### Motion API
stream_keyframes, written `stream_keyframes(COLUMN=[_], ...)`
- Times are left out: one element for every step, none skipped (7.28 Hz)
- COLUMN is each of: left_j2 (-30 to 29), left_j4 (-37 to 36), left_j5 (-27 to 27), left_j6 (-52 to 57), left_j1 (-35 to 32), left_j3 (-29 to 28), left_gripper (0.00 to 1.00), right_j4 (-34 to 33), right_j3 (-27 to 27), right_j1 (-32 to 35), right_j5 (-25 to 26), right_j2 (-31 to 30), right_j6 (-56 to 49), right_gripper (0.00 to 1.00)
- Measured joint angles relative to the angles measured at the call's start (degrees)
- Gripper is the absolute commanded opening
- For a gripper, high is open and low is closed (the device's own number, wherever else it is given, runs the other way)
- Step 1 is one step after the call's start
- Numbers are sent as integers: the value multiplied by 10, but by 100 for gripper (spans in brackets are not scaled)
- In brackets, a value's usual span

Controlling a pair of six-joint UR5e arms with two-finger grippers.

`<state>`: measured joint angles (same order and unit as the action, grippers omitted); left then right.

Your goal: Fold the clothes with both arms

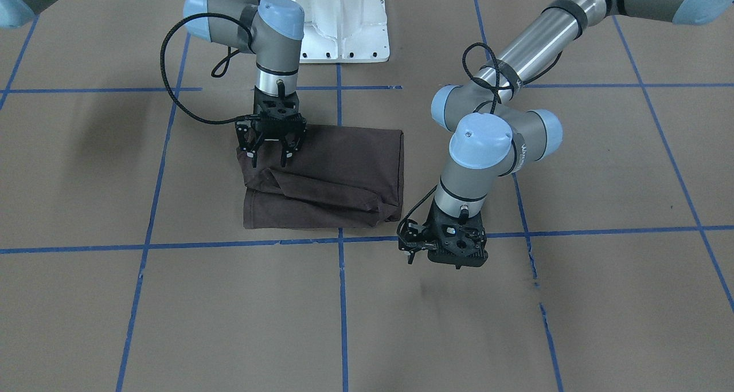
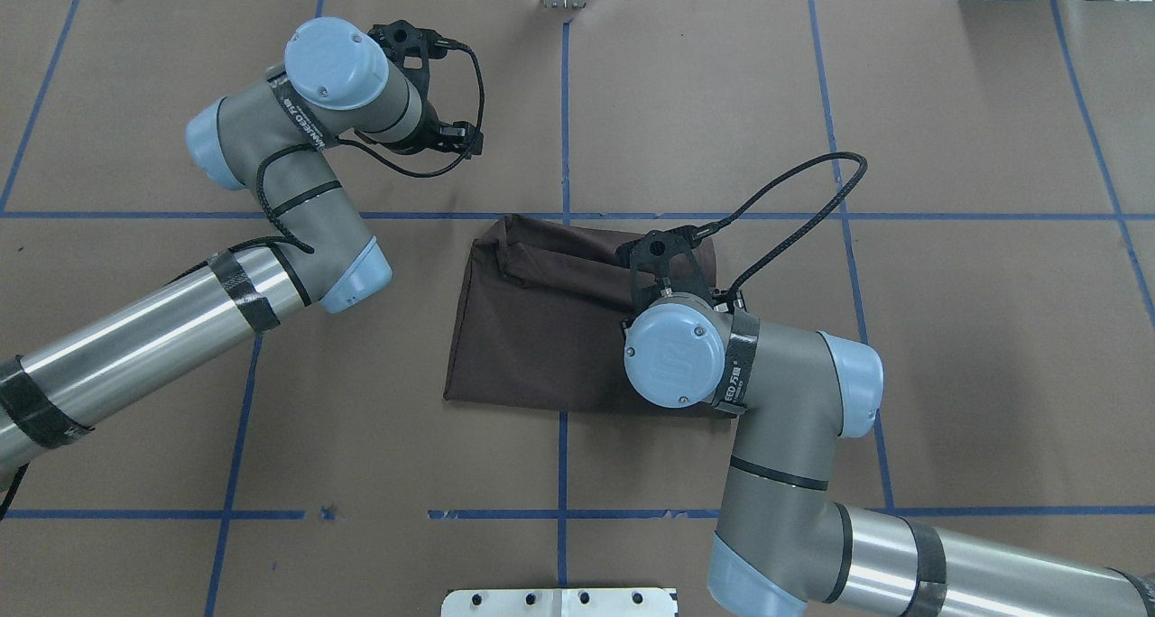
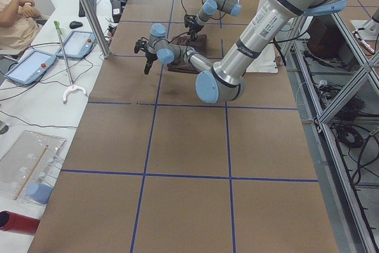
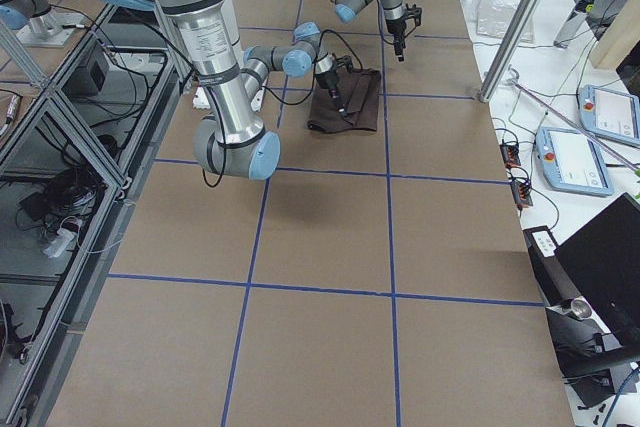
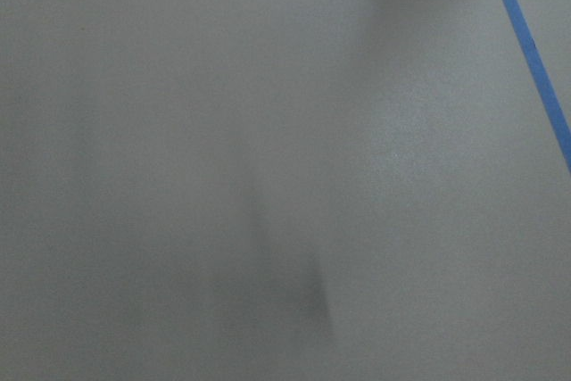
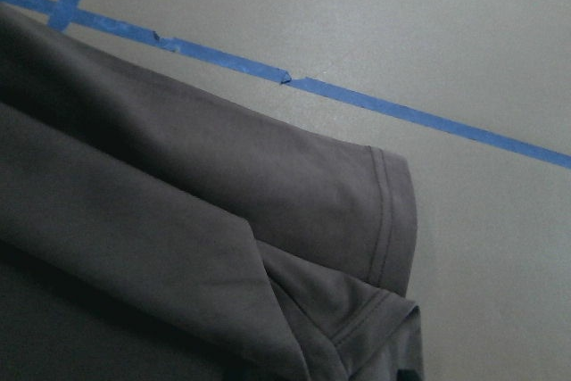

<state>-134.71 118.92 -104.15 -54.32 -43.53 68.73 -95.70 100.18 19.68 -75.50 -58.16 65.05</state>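
On the bench point(image 1: 602, 300): a dark brown-grey T-shirt point(image 1: 338, 168) lies near the middle, folded into a rough rectangle.
Shirt's look: the half nearer the robot is smooth and flat. The half on the operators' side is bunched into long slanting folds.
Sleeve point(image 6: 357, 194): the right wrist view shows a short sleeve with a double-stitched hem, lying over a lower layer of the cloth.
Shirt's place: it sits across the centre blue tape line point(image 1: 342, 300), mostly on the robot's right, with its far edge just short of the crosswise line.
Right pincer point(image 1: 268, 161): points down at a slant over the shirt's corner nearest the robot on its right side. Its fingers are spread with nothing between them, and I cannot tell whether the tips touch the cloth.
Left pincer point(image 1: 444, 247): hangs over bare bench near the shirt's opposite corner, clear of the cloth. It is spread wide.
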Motion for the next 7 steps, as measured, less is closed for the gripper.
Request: stream_keyframes(left_j2=[3, 8, 13, 16, 17, 17, 18], left_j4=[3, 11, 16, 19, 21, 21, 21], left_j5=[0, 0, 0, 0, 0, 0, 0], left_j6=[0, 0, 0, 0, 0, 0, 0], left_j1=[0, 0, 0, 0, 0, 0, 0], left_j3=[0, 0, 0, 1, 1, 1, 1], left_gripper=[100, 100, 100, 100, 100, 100, 100], right_j4=[0, 0, 0, 0, 0, 0, 0], right_j3=[-4, -7, -11, -15, -18, -20, -21], right_j1=[-3, -4, -4, -4, -4, -4, -2], right_j5=[1, 5, 11, 15, 16, 17, 17], right_j2=[0, 1, 2, 3, 4, 4, 5], right_j6=[3, 2, 0, -1, -1, -1, 0], right_gripper=[59, 50, 42, 38, 29, 12, 0])
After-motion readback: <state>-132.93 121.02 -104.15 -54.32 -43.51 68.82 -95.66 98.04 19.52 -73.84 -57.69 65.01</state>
